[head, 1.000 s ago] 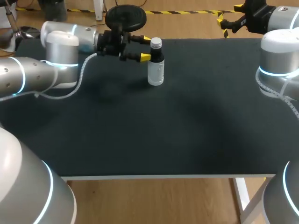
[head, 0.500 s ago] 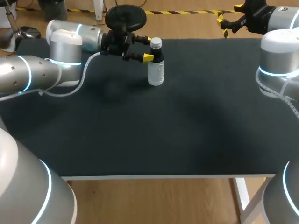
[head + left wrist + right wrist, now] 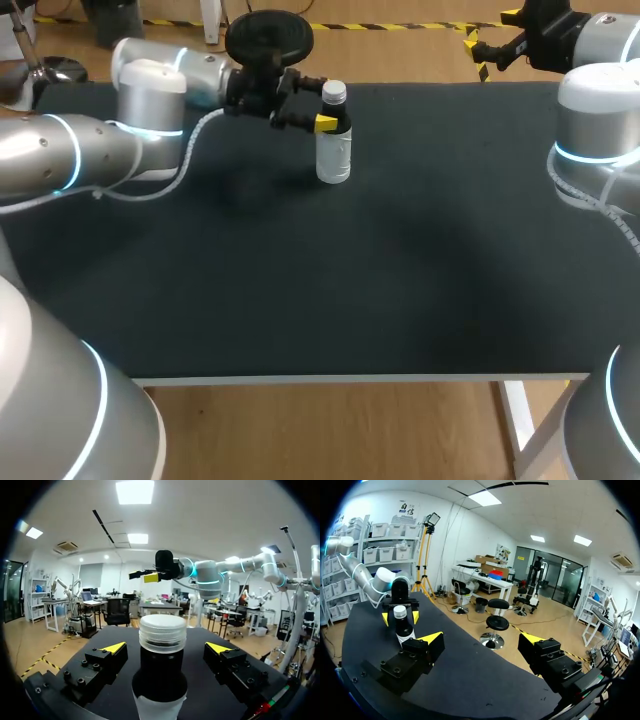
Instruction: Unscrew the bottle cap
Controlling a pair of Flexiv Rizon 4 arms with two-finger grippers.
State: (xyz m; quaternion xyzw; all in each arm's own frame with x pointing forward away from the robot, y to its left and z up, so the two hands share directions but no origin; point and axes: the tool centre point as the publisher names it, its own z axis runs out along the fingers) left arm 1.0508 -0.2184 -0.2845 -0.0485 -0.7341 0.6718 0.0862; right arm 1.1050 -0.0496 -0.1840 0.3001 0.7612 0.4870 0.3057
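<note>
A small bottle point(image 3: 333, 140) with a dark upper body, a white label and a pale cap point(image 3: 334, 93) stands upright near the table's far edge. My left gripper point(image 3: 324, 104) is level with the bottle's neck, open, one finger on either side. In the left wrist view the cap point(image 3: 162, 630) sits between the yellow fingertips point(image 3: 114, 647), with a gap on both sides. My right gripper point(image 3: 490, 42) hangs open beyond the far right corner, far from the bottle. The right wrist view shows its own gripper point(image 3: 481, 639) holding nothing, and the bottle point(image 3: 402, 625) far ahead.
The black tabletop point(image 3: 400, 280) extends from the bottle toward its white front edge point(image 3: 360, 378). My left arm point(image 3: 90, 150) lies along the far left of the table. The right arm's elbow point(image 3: 595, 120) stands over the right edge.
My left gripper has slid to the right, so its open fingers now flank the bottle's neck. The bottle and the right arm have not moved.
</note>
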